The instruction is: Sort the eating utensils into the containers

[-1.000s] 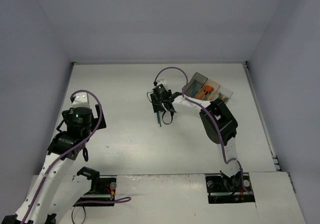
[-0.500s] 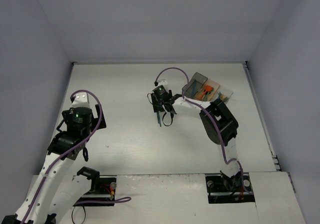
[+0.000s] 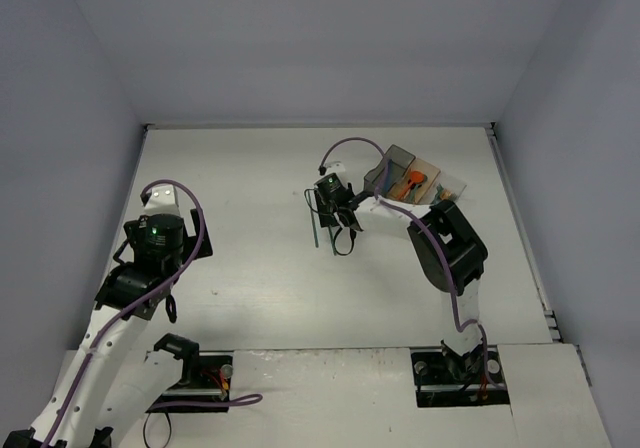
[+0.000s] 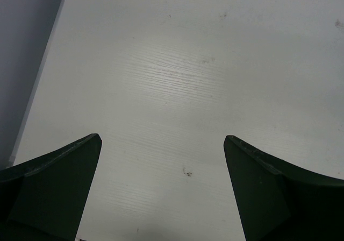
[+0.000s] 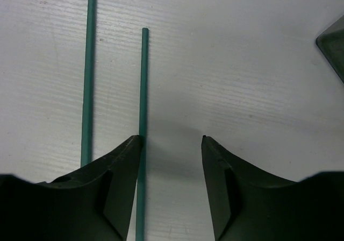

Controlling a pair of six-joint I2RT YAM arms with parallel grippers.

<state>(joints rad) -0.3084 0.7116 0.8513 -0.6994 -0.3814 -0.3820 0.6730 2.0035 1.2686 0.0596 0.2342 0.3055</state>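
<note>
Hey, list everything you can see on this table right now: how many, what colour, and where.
containers: three, in a row at the table's far right: dark grey container, orange-tan container, clear container.
orange utensil: one, orange, inside the orange-tan container.
teal utensils: two, teal, side by side mid-table; only slim handles show, kind unclear.
table: one, white.
left gripper: one, black, open, above the table's left side.
right gripper: one, black, jaws apart, low over the teal utensils, one handle just inside a finger.
</note>
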